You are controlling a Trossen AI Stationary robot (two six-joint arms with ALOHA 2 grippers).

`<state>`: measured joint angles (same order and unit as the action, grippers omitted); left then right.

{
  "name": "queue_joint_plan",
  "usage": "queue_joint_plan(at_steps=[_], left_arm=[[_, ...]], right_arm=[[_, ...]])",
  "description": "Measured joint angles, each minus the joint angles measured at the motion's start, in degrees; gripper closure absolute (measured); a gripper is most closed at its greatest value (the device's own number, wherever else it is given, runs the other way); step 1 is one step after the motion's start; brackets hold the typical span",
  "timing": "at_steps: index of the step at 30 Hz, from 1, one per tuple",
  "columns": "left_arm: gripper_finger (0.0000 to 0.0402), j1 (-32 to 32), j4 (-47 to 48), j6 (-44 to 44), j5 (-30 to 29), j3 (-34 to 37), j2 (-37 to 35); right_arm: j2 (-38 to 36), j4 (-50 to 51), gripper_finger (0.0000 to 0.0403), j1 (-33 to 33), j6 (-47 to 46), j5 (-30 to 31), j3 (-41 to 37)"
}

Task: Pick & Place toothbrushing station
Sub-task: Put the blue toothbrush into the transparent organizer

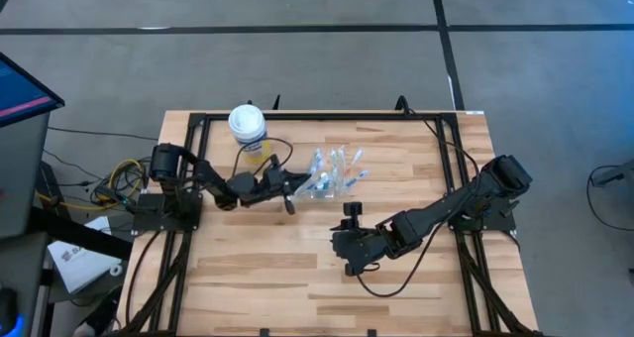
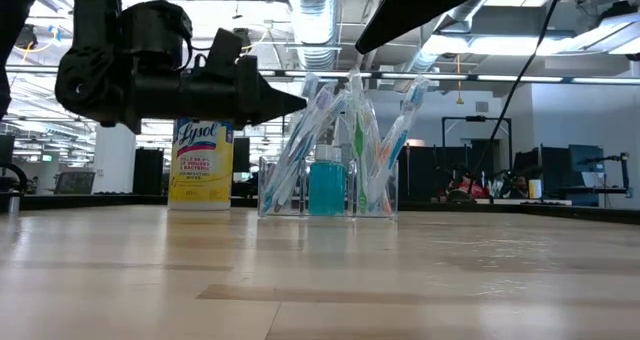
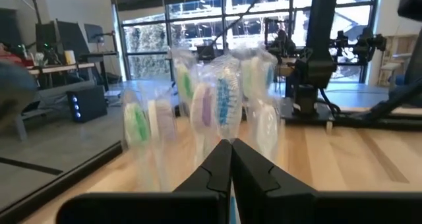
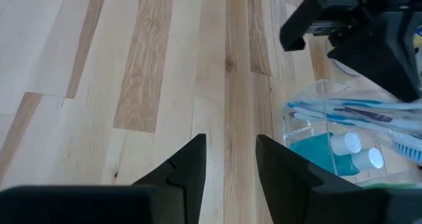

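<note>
Clear plastic cup (image 2: pixel 327 188), wooden table (image 2: pixel 320 280)

Toothbrushes (image 3: pixel 221 102) blurred; cup (image 4: pixel 330 135) cut off.

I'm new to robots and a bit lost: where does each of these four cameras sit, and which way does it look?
High: overhead, looking straight down on table and both arms.
Low: at tabletop height, looking across at the clear cup; both arms show.
Left wrist: behind shut fingers, facing toothbrushes.
Right wrist: over open fingers, facing the tabletop.
All but the left wrist show the cup.
</note>
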<state>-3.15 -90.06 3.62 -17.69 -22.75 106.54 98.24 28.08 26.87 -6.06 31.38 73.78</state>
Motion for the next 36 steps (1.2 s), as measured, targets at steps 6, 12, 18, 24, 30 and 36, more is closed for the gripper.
queue_joint_plan(at_steps=[6, 12, 18, 24, 30, 36], left_arm=[[0.0402, 0.21, 0.01, -0.04, -0.04, 0.93, 0.0], [0.0401, 0.18, 0.01, -0.05, -2.1, 1.08, 0.0], [0.0402, 0.18, 0.12, -0.07, -2.88, 1.23, 0.0], [0.04, 0.19, 1.14, -0.07, -3.54, 1.23, -0.02], [0.0391, 0.18, 1.22, -1.49, -3.8, 1.26, -0.02], [0.036, 0.18, 1.3, -2.46, -3.78, 1.28, -0.14]], right_arm=[[0.0, -0.05, 0.028, 0.0, -0.01, 0.0, 0.0], [0.0, -0.07, 0.028, 0.0, -0.47, -0.02, 0.0], [0.0, -0.05, 0.028, 0.04, -0.57, -0.02, 0.0], [0.0, -0.07, 0.028, 0.04, -0.6, -0.02, 0.0], [0.0, -0.07, 0.028, 0.04, -0.61, -0.02, 0.0], [0.0, -0.07, 0.0281, 0.04, -0.62, -0.03, 0.0]])
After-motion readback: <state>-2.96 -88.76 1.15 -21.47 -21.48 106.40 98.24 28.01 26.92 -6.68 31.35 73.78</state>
